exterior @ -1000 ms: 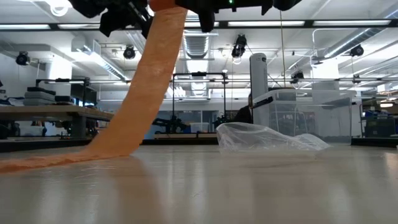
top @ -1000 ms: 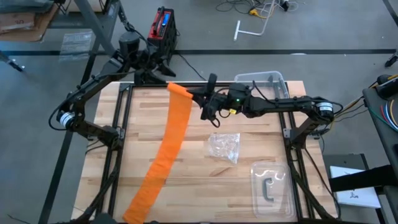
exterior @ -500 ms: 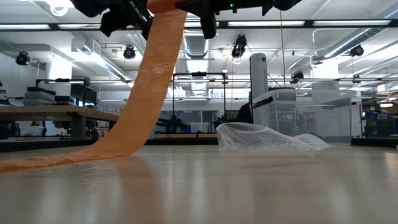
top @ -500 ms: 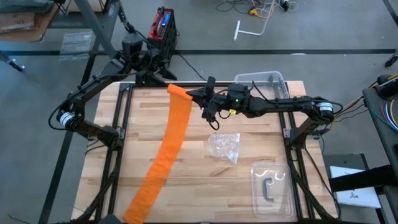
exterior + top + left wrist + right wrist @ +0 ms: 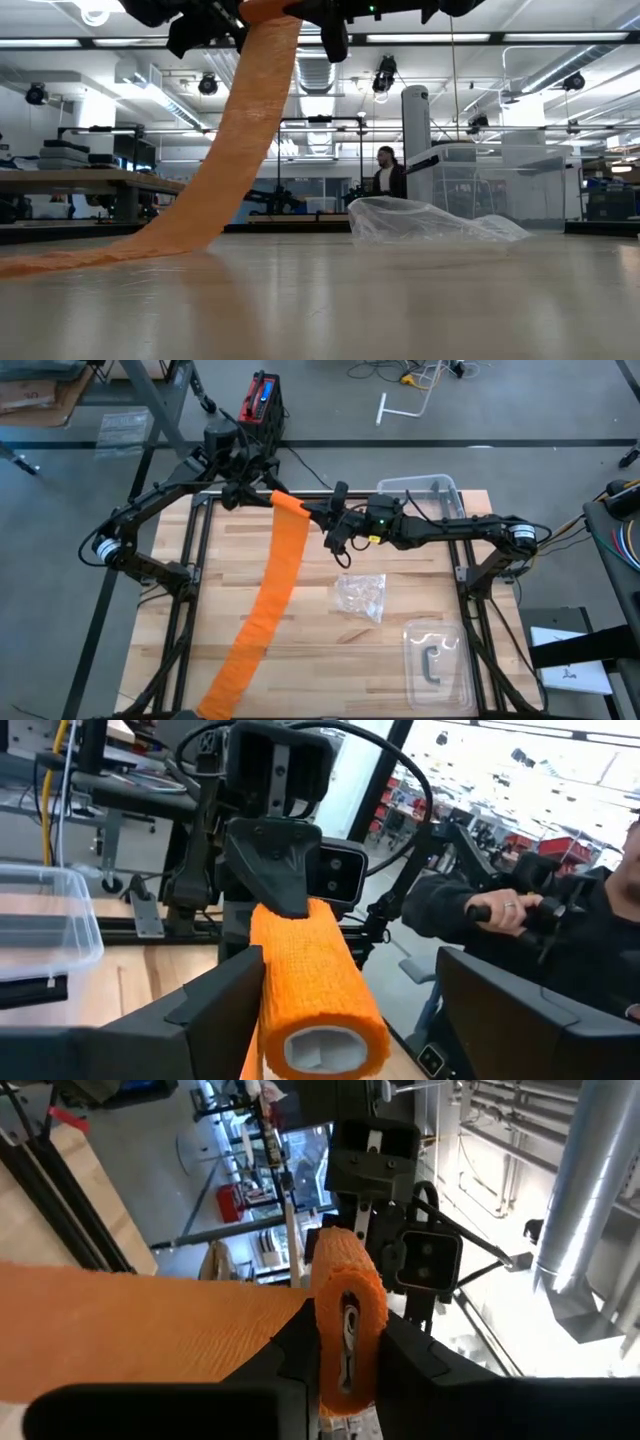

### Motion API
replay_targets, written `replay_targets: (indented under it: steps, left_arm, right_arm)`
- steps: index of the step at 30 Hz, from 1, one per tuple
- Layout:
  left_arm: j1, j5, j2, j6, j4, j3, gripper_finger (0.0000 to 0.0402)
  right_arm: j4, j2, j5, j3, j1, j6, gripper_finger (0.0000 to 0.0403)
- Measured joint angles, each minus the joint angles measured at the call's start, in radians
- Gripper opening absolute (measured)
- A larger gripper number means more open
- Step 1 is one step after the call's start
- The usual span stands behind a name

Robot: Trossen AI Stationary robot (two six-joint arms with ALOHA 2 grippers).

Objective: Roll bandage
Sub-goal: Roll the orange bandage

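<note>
Most of the bandage point(image 5: 268, 598) lies unrolled across the desk point(image 5: 330, 650); my right tool point(image 5: 312, 512) pinches its small rolled end, left tool point(image 5: 345, 1020) spread around it.

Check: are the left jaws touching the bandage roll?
Apart. The left wrist view shows the left gripper open, with a gap only on the right side of the bandage roll; the right gripper pinches it.

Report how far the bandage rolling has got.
Done: a small roll sits at the top end of the bandage, held up off the table. In hand: the right claw is shut on the roll; the left claw straddles it. Left: most of the strip trails unrolled across the table.
</note>
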Motion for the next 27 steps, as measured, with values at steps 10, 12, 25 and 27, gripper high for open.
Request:
replay_targets:
  steps: [10, 12, 25, 27]
  left_arm:
    - [-0.001, -0.042, 0.001, -0.005, -0.015, 0.0, 0.0269]
    - [-0.001, -0.043, 0.001, -0.004, -0.015, 0.0, 0.0261]
    - [-0.001, -0.051, 0.001, 0.044, -0.015, 0.0, 0.017]
    - [-0.001, -0.053, 0.001, 0.044, -0.015, 0.0, 0.015]
  right_arm:
    - [0.007, -0.004, 0.007, 0.002, -0.001, 0.0, 0.0056]
    - [0.007, -0.004, 0.007, 0.002, -0.001, 0.0, 0.0056]
    - [0.008, -0.004, 0.008, 0.002, 0.0, 0.019, 0.0059]
    - [0.007, -0.004, 0.008, 0.002, 0.0, 0.019, 0.0059]
